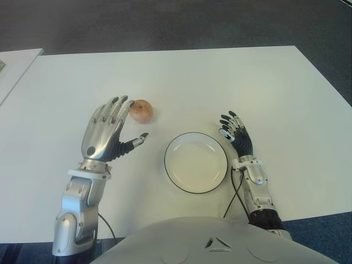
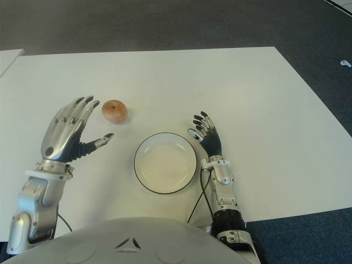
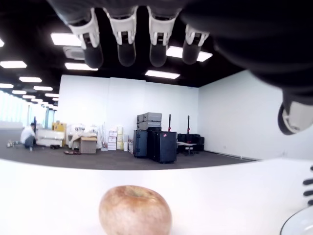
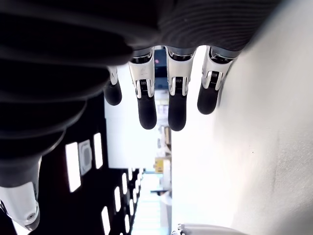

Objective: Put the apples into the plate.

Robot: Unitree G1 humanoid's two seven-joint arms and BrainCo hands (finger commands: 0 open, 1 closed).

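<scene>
1 apple: a single round, reddish-yellow apple (image 1: 141, 111) lies on the white rectangular table (image 1: 264, 88), to the left of the plate and apart from it.
1 plate: a round white plate with a thin dark rim (image 1: 196, 163) sits near the table's front edge, between the 2 hands, with nothing in it.
2 hands: both show in the eye views.
Left hand: the silver, dark-tipped left hand (image 1: 108, 131) is spread wide and grips nothing; its fingertips (image 1: 122, 101) reach just beside the apple, thumb pointing toward the plate.
Right hand: the dark right hand (image 1: 236, 132) shows just right of the plate, fingers loosely extended, holding nothing.
Left wrist view only: the apple (image 3: 135, 211) close below 4 outstretched fingers, a sliver of plate rim (image 3: 296, 224), and a room behind with stacked dark cases (image 3: 155, 138), cardboard boxes (image 3: 88, 144) and 1 crouching person (image 3: 29, 136).
Right wrist view only: 4 straight fingers (image 4: 177, 100) beside the table surface.
Cut off: the apple's underside leaves the left wrist view; the background in the right wrist view is hard to make out.
</scene>
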